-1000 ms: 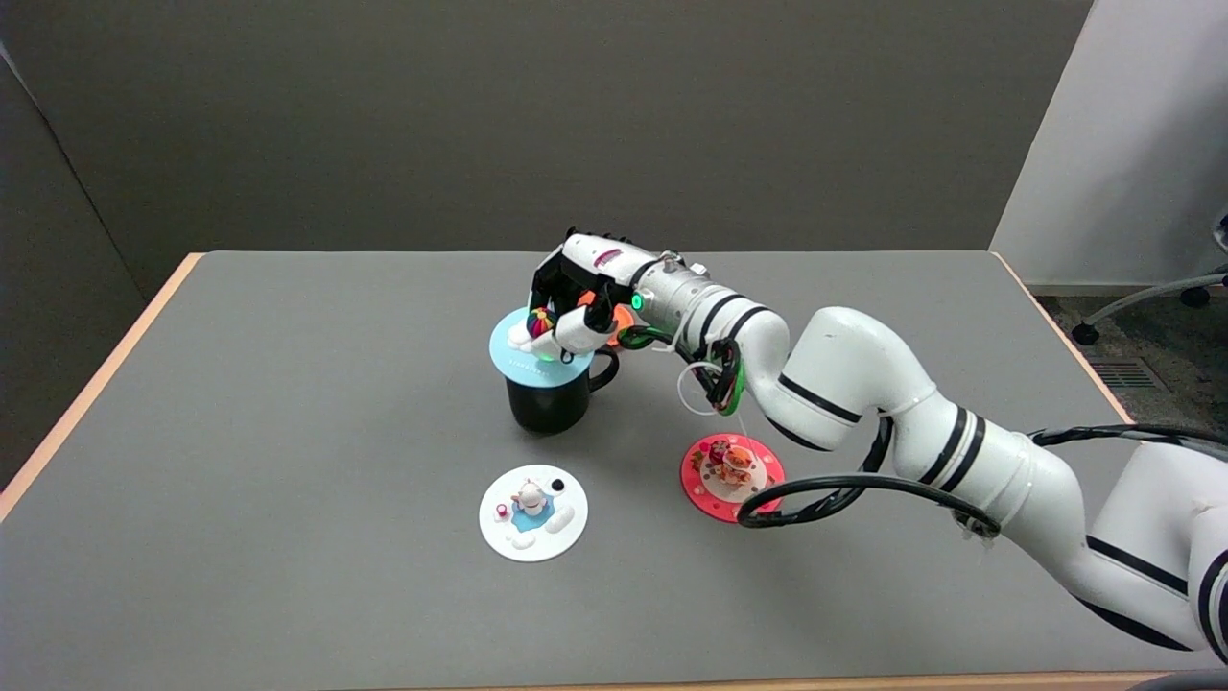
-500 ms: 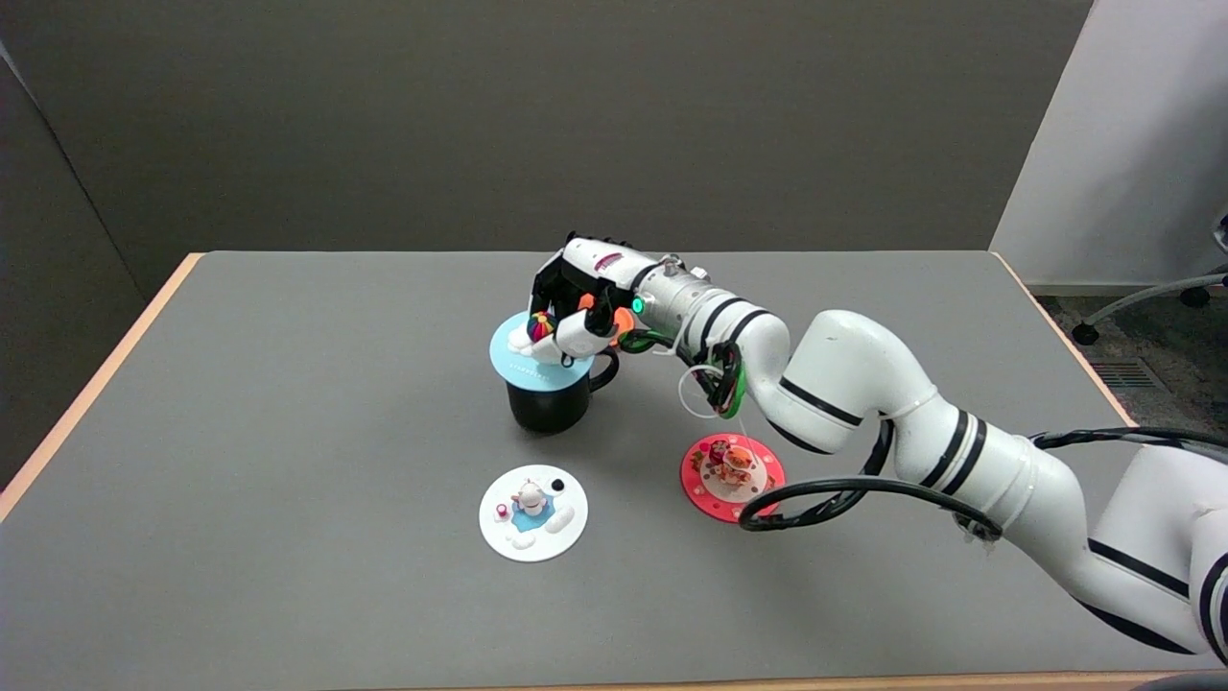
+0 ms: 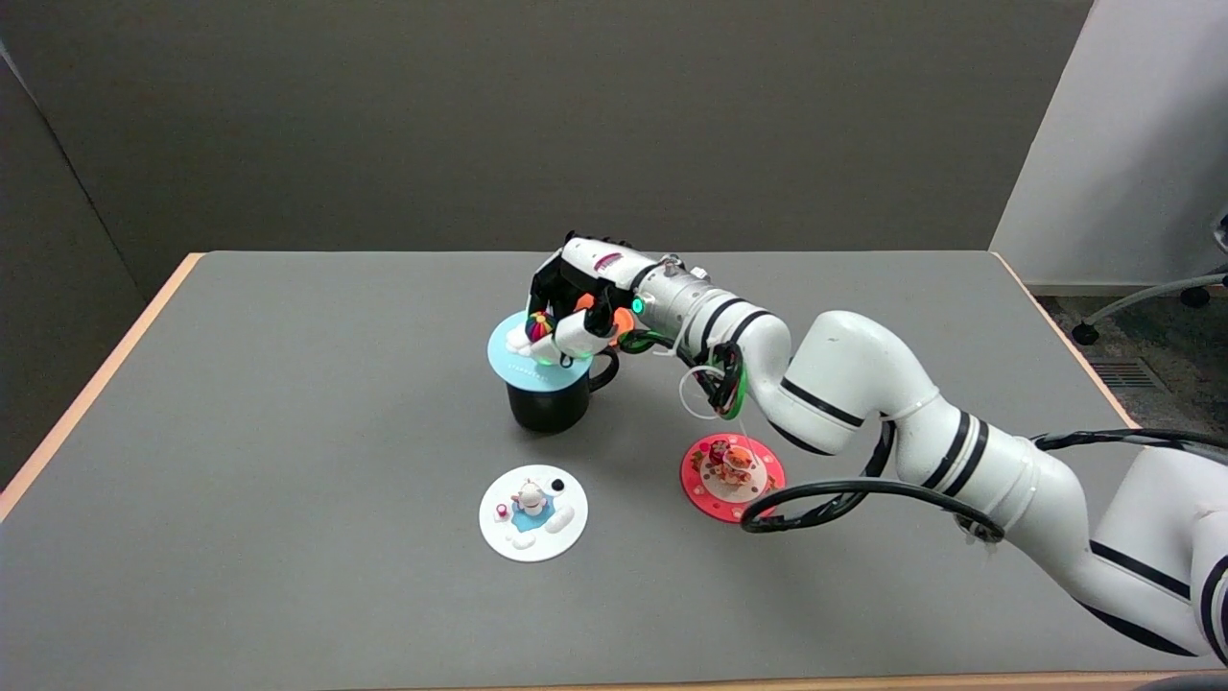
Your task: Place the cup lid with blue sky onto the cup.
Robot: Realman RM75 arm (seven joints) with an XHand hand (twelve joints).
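Your right hand (image 3: 576, 307) grips the knob of the round, pale-blue sky lid (image 3: 532, 357), fingers (image 3: 574, 334) closed, atop the glossy black cup (image 3: 552, 405); the smooth grey bench (image 3: 288, 432) lies beneath the cup.

Setting: I am working in a lab or office test room. Evidence: grey desk (image 3: 288, 432) with wood edging, plain grey partition panels (image 3: 537, 115) standing behind, white wall (image 3: 1132, 134), office-chair base (image 3: 1151, 297) showing on carpet.

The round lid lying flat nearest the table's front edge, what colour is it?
White round lid, with a small blue patch and a tiny figure on top; the head view shows it.
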